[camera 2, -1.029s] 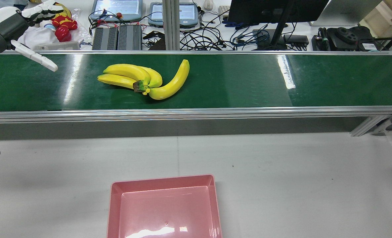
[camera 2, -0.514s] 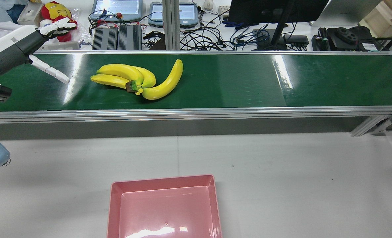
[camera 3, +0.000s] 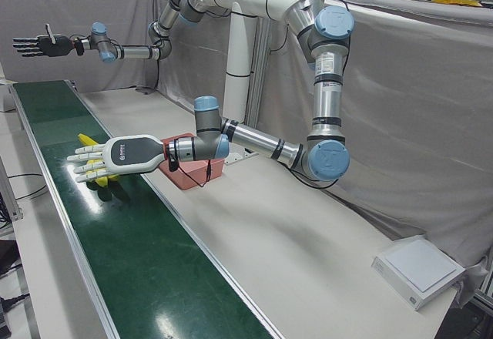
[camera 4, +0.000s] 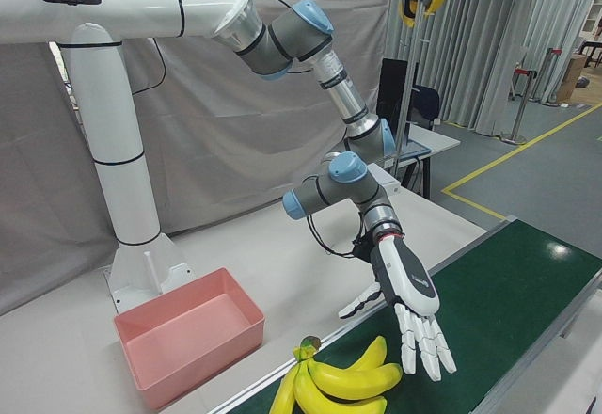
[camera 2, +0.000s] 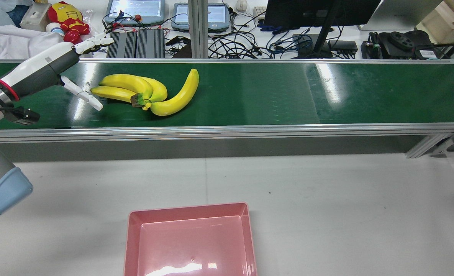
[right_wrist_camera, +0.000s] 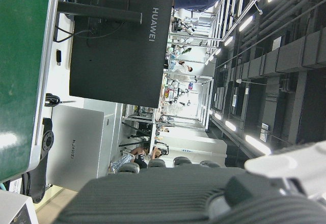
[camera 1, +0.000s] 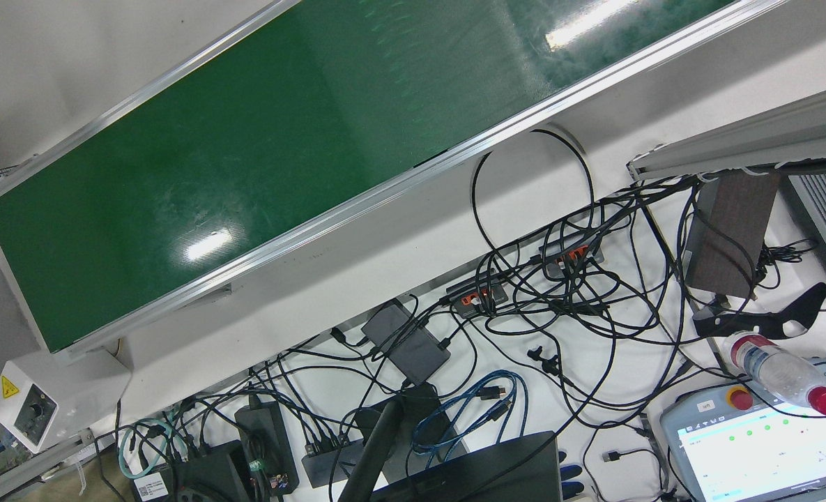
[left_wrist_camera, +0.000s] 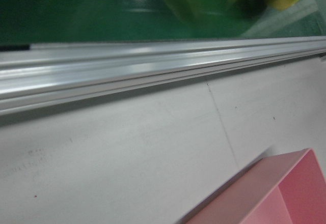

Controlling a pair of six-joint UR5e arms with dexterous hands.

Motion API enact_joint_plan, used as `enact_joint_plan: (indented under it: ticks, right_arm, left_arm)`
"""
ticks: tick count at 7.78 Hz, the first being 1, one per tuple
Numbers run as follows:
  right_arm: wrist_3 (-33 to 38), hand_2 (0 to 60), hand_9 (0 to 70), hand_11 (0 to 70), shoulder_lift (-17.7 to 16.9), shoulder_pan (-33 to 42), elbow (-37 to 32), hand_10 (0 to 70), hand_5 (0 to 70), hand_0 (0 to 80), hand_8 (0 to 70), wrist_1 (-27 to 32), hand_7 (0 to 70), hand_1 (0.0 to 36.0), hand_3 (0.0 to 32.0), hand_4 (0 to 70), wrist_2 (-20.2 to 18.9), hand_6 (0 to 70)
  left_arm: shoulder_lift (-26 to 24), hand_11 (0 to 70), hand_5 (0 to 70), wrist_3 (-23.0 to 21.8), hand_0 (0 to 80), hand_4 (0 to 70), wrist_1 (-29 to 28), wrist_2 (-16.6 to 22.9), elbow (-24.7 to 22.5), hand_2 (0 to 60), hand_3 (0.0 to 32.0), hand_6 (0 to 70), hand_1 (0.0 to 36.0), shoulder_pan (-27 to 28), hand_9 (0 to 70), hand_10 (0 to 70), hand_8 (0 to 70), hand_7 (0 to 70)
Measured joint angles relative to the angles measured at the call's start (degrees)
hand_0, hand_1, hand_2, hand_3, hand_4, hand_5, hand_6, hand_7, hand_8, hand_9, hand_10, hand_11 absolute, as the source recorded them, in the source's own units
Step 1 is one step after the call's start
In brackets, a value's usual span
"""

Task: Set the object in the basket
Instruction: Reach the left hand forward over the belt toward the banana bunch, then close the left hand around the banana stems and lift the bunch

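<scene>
Left hand (camera 2: 64, 63) is spread open with nothing in it, one fingertip (camera 2: 95, 105) just beside the tip of the banana bunch (camera 2: 150, 92). This bunch lies on the green conveyor belt (camera 2: 269, 96). Nearer the camera, the pink basket (camera 2: 190, 239) stands on the white table (camera 2: 326, 207). Right hand (camera 3: 35, 45) is open too, raised far away.

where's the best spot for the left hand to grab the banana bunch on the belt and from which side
Probably across the clustered bananas just beside the stem, coming down from above. The banana bunch lies flat on the green belt, so there is no gap to get under it, and one banana splays away, making the tips a loose hold. The left hand is open at the bunch's tip end, so it would move over toward the stem first.
</scene>
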Motion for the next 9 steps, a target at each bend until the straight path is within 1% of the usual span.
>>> enact_joint_plan:
  ticks: [1, 2, 4, 5, 6, 7, 9]
  right_arm:
    - [0.0, 0.0, 0.0, 0.0, 0.0, 0.0, 0.0, 0.0, 0.0, 0.0, 0.0, 0.0, 0.0, 0.0, 0.0, 0.0, 0.0, 0.0]
    - [0.0, 0.0, 0.0, 0.0, 0.0, 0.0, 0.01, 0.0, 0.0, 0.0, 0.0, 0.0, 0.0, 0.0, 0.0, 0.0, 0.0, 0.0]
    - [0.0, 0.0, 0.0, 0.0, 0.0, 0.0, 0.01, 0.0, 0.0, 0.0, 0.0, 0.0, 0.0, 0.0, 0.0, 0.0, 0.0, 0.0]
    - [0.0, 0.0, 0.0, 0.0, 0.0, 0.0, 0.01, 0.0, 0.0, 0.0, 0.0, 0.0, 0.0, 0.0, 0.0, 0.0, 0.0, 0.0]
    - [0.0, 0.0, 0.0, 0.0, 0.0, 0.0, 0.01, 0.0, 0.0, 0.0, 0.0, 0.0, 0.0, 0.0, 0.0, 0.0, 0.0, 0.0]
    - [0.0, 0.0, 0.0, 0.0, 0.0, 0.0, 0.01, 0.0, 0.0, 0.0, 0.0, 0.0, 0.0, 0.0, 0.0, 0.0, 0.0, 0.0]
    - [0.0, 0.0, 0.0, 0.0, 0.0, 0.06, 0.05, 0.0, 0.0, 0.0, 0.0, 0.0, 0.0, 0.0, 0.0, 0.0, 0.0, 0.0]
  left_arm:
    - [-0.91, 7.2, 12.1, 1.35, 58.6, 11.7, 0.45, -0.02, 0.03, 0.0, 4.6, 1.3, 19.3, 0.58, 9.8, 3.5, 10.3, 6.9]
    - [-1.61, 7.6, 12.2, 2.59, 57.8, 12.0, 0.56, -0.03, 0.12, 0.0, 3.2, 1.6, 18.8, 0.87, 10.1, 3.7, 10.6, 7.0]
    - [-2.23, 7.8, 11.0, 4.32, 57.3, 10.0, 0.19, -0.03, 0.36, 0.0, 6.2, 1.0, 18.4, 1.02, 10.1, 3.9, 10.5, 6.9]
    - [-2.26, 8.0, 10.3, 4.67, 57.2, 9.0, -0.47, -0.03, 1.12, 0.0, 7.8, 0.8, 18.4, 1.04, 10.0, 4.0, 10.2, 6.9]
    - [-2.26, 7.6, 10.0, 4.82, 57.1, 8.1, -1.68, -0.01, 2.69, 0.0, 8.6, 0.4, 18.5, 1.05, 9.8, 3.7, 10.0, 6.7]
    - [-2.24, 7.5, 10.1, 4.99, 57.5, 8.5, -2.86, 0.06, 4.34, 0.0, 8.4, 0.5, 18.8, 1.05, 9.8, 3.7, 10.1, 6.7]
    - [-2.18, 7.7, 12.2, 5.16, 58.7, 10.8, -3.78, 0.13, 5.8, 0.0, 5.4, 1.3, 19.6, 1.06, 10.1, 3.7, 10.4, 6.9]
